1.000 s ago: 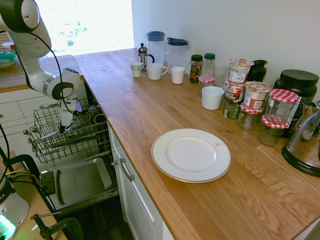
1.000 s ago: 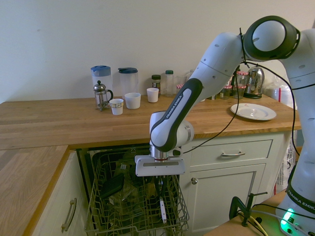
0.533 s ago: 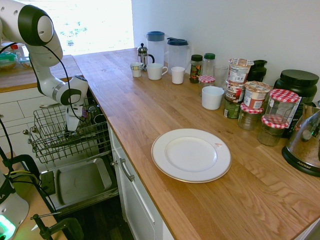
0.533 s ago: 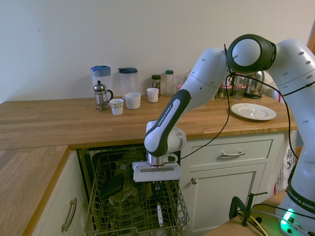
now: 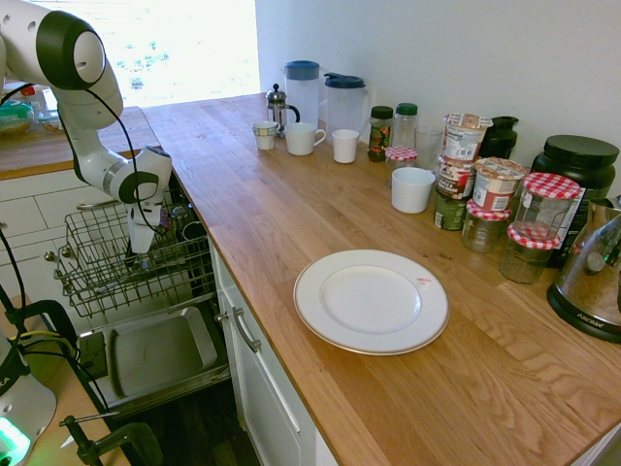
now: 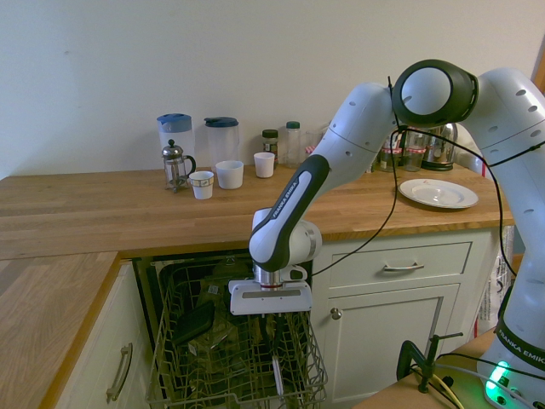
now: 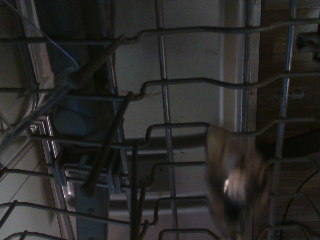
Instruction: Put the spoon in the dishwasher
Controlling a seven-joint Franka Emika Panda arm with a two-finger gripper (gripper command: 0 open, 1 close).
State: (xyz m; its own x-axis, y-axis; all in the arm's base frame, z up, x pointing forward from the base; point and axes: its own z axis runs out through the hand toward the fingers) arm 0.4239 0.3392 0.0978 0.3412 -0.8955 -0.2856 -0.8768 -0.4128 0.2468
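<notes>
The dishwasher stands open under the counter, its grey wire rack [image 5: 92, 243] pulled out above the flat drop-down door [image 5: 155, 354]. My gripper [image 6: 272, 334] points down at a slant into the rack [image 6: 213, 362], near its right side in the second exterior view. It is shut on the thin handle of the spoon [image 6: 277, 375], which hangs below the fingers among the wires. The wrist view shows the spoon's bowl [image 7: 235, 187] as a blurred shiny shape over the rack wires. In the first exterior view the gripper [image 5: 136, 250] sits low in the rack and the spoon is hidden.
A dark object [image 6: 194, 322] lies in the rack to the gripper's left. White drawers with bar handles [image 6: 400, 268] flank the dishwasher. On the wooden counter are a white plate [image 5: 371, 301], cups, jugs and jars [image 5: 485, 204].
Over the last second the arm swung toward the counter side of the rack and lowered the spoon deeper among the wires. In the last half second it hardly moved.
</notes>
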